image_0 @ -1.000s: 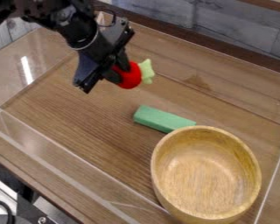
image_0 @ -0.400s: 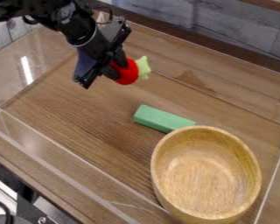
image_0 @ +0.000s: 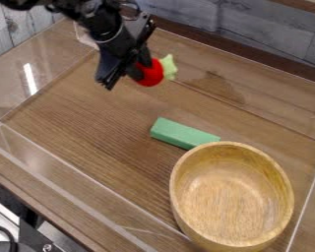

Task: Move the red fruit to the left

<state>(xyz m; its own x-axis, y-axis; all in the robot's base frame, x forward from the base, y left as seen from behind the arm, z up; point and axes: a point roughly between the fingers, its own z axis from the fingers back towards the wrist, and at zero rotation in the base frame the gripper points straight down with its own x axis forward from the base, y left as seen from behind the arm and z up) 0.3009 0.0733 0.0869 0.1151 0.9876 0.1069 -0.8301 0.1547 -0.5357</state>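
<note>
One gripper, three things on the table: we have the red fruit in our grip.

We see our gripper (image_0: 131, 71) reaching down from the upper left of the view, its dark fingers (image_0: 117, 73) nearly closed and pinched on the red fruit (image_0: 151, 74), whose pale green leafy end points to the right, away from the arm. The fruit sits toward the far side of the wooden table (image_0: 82, 148), near the back edge; whether it touches the wood or hangs just above it we cannot tell. Nearer the middle lies a flat green block (image_0: 184, 133), well apart from the fruit, and just beside the block, toward the near right corner, stands a wooden bowl (image_0: 187, 187) with nothing in it.
</note>
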